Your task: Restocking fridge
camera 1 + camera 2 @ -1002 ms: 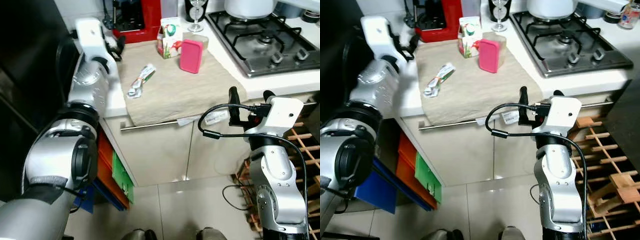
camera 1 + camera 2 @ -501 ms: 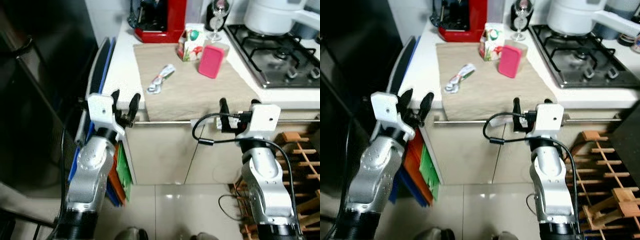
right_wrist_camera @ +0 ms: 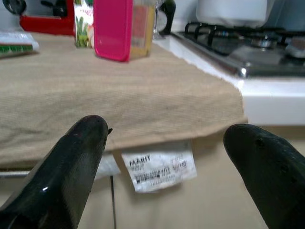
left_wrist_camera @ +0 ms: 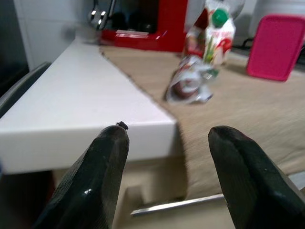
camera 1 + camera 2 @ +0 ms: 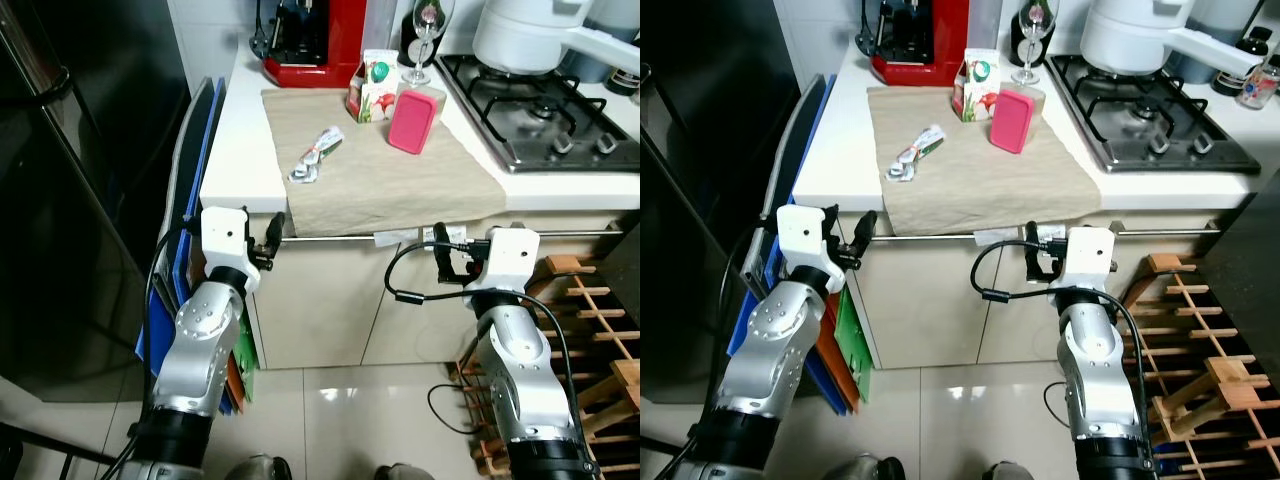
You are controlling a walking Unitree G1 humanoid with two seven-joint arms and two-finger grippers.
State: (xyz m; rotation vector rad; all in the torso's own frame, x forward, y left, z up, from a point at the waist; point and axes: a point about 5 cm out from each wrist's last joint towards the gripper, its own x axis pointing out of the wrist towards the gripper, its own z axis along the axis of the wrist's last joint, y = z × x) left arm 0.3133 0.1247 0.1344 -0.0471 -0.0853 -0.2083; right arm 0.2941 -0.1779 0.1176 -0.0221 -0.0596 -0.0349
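Nearest, both pincers hang spread and empty below the counter (image 5: 235, 165) edge: the left pincer (image 5: 268, 243) at 9 o'clock, the right pincer (image 5: 452, 262) at 3. Beyond, at 12 on the beige cloth (image 5: 400, 180), lie a foil packet (image 5: 315, 157), a pink-lidded container (image 5: 411, 112) and a juice carton (image 5: 371, 86). The dark fridge (image 5: 60, 180) stands at 10 o'clock. Likely a pause between carries; any pickup calls for raising a pincer above the counter.

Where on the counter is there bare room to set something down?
Bare white counter runs left of the cloth. The cloth's front half, ahead of the packet and pink container, is free. The back is crowded: red machine, carton, wine glass.
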